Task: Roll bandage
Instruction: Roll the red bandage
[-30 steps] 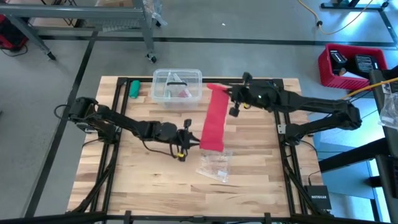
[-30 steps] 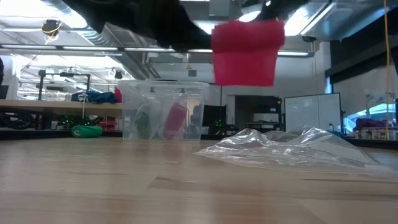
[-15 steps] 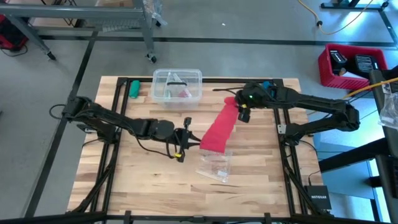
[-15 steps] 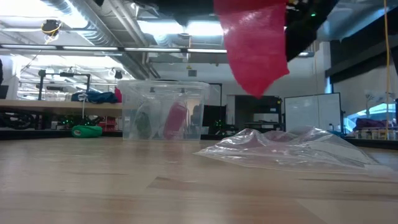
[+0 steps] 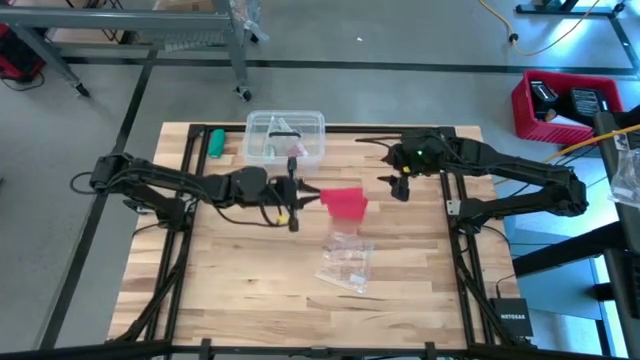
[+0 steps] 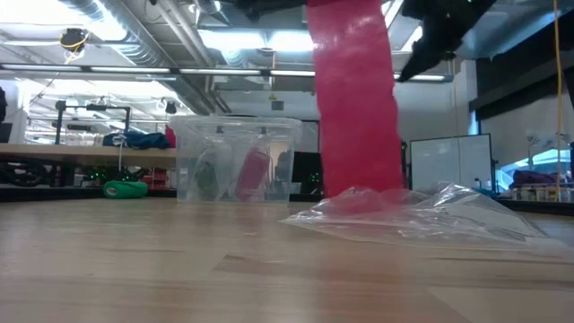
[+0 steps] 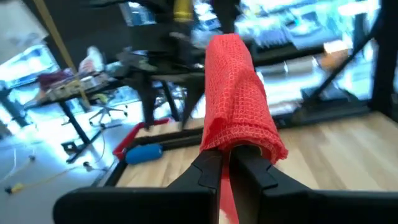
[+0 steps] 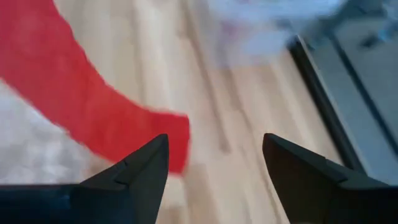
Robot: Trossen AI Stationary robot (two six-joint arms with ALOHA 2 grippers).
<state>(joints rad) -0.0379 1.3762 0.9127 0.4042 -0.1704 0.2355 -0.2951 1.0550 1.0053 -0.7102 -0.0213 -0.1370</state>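
Above the tabletop [image 5: 230,290], the left claw [image 5: 297,194] is pinching the bandage [image 5: 345,203], which is dangling unrolled, while the right claw [image 5: 400,187] is gaping empty, leaving all rolling undone.

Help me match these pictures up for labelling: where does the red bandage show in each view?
High view: bandage mid-table, at the left pincer.
Low view: bandage hanging from the top edge, centre.
Left wrist view: bandage clamped, centre.
Right wrist view: bandage upper left.
Shared landmark: plastic wrapper beneath it.
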